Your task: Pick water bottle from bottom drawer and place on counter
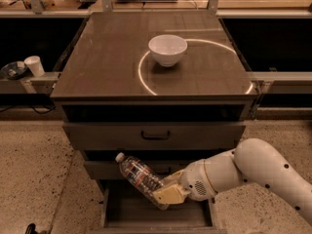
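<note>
Camera view: the tool (165,195) hangs low in front of the cabinet, at the end of the white arm (253,169) that reaches in from the right. Its beige fingers are clamped narrow around the bottom end of the water bottle (139,175). The bottle slants up and to the left of the tool, with its white cap at the far upper end. It is clear of the bottom drawer (146,212), which stands pulled out directly below the tool with its dark tray showing. Right behind the tool and bottle is the front of the middle drawer (102,169). Above that is the top drawer (97,135) with its black handle, and higher up is the counter (107,62). On the counter a white bowl (167,49) sits inside the curved light reflection, well above the tool. A white paper cup (34,65) stands on a side ledge far up and to the left.

I judge the lift out of the drawer done, with the carry up to the counter remaining. The grip is at one end of a thin, crinkled bottle held at a slant, so the long free end could swing or slip through the fingers. The cap leans toward the cabinet, so on a straight rise it could catch a drawer front or the counter's overhanging edge. Up top, the bottle could knock the bowl if set down near the middle. Released at this tilt, it would likely tip over and roll.
</note>
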You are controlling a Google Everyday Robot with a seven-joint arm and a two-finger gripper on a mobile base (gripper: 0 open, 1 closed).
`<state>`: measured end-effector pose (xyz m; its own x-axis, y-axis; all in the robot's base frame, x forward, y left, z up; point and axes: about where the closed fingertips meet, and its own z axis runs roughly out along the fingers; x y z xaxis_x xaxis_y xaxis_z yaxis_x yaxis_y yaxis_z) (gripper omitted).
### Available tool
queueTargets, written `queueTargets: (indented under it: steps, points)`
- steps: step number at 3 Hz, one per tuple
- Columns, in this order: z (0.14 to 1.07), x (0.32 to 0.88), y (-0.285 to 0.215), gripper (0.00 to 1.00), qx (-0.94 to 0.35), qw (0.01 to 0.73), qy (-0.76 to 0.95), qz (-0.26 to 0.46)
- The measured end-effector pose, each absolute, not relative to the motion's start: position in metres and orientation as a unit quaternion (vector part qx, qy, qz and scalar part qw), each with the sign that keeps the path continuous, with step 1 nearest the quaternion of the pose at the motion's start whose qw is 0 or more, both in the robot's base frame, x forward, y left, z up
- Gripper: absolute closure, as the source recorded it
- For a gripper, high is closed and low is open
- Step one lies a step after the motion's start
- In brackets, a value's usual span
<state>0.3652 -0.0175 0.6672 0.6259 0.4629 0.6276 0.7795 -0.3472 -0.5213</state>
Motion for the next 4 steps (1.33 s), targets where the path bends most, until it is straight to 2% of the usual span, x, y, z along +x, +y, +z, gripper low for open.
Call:
queueTargets:
  steps: [1, 4]
  points:
    - [0.669, 0.366, -0.017, 1.00, -0.799, 0.417, -0.391, -0.189]
    - [0.861, 0.383, -0.006, 1.00, -0.795, 0.303, -0.448, -0.275]
